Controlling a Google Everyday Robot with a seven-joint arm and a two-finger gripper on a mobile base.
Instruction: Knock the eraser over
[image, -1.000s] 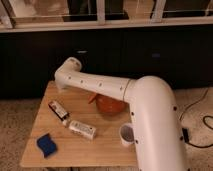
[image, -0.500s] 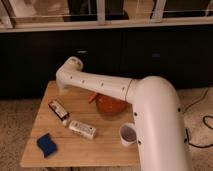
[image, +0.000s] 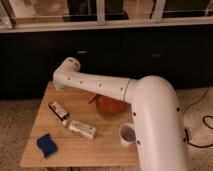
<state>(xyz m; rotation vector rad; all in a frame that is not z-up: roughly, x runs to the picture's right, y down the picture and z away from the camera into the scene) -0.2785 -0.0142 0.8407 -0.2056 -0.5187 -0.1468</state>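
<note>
- gripper (image: 59, 86) hidden below the arm's elbow at table's (image: 75, 152) 11 o'clock corner
- eraser (image: 58, 110) lies flat at 9 o'clock, just below it, likely already toppled

End effector (image: 58, 86) hidden, probably; white bottle (image: 82, 129) crowds eraser (image: 58, 109) (touching).

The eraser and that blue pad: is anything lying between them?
No; the camera view shows only bare tabletop between the eraser and the blue pad. The claw sits hidden behind the arm's elbow.
</note>
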